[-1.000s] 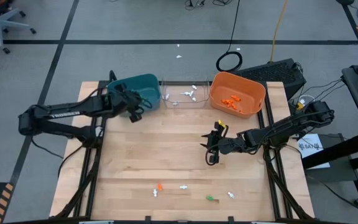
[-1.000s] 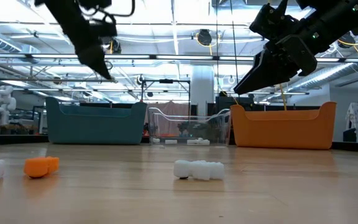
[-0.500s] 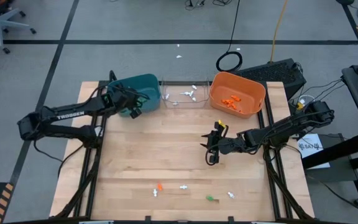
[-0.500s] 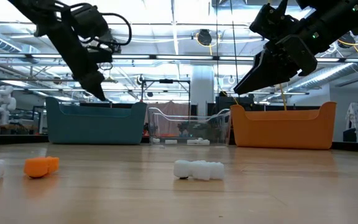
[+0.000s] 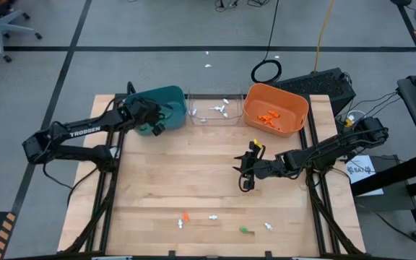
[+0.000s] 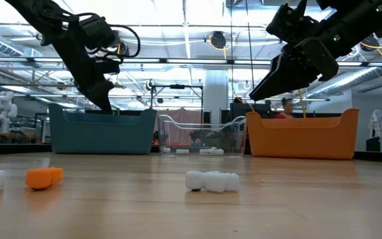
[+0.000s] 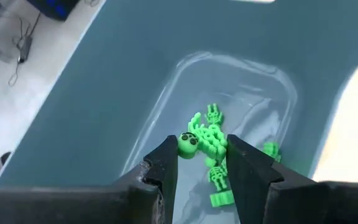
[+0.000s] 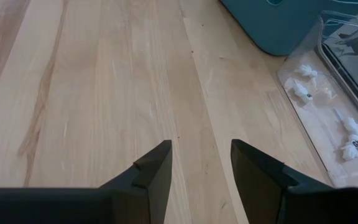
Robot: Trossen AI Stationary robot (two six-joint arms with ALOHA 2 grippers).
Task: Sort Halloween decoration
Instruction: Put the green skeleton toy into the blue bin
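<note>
My left gripper (image 5: 156, 124) (image 6: 103, 103) hangs over the teal bin (image 5: 170, 97), shut on a green skeleton trinket (image 7: 197, 140). More green trinkets (image 7: 219, 186) lie on the bin's floor below it. My right gripper (image 5: 245, 180) (image 8: 201, 162) hovers open above the bare wood right of the table's centre, nothing between its fingers. Loose Halloween decoration pieces lie near the table's near edge: an orange one (image 5: 185, 215), white ones (image 5: 212, 217) and a green one (image 5: 245, 230). My left gripper pinches the green skeleton between its two fingers; the skull (image 7: 188, 142) lies against one finger and the ribs (image 7: 215, 142) against the other. The fingers slant down into the bin from its near-left side. The skeleton is lifted clear of the bin's floor.
A clear bin (image 5: 211, 108) with white pieces stands between the teal bin and an orange bin (image 5: 276, 108) that holds orange pieces, all along the far edge. The wooden middle of the table (image 5: 193, 173) is free room. A person (image 6: 287, 107) shows far behind the orange bin.
My left gripper has gone down and toward the far edge, over the mouth of the teal bin, rolling a little as it went, with the green skeleton still between its fingers. My right gripper has kept still.
</note>
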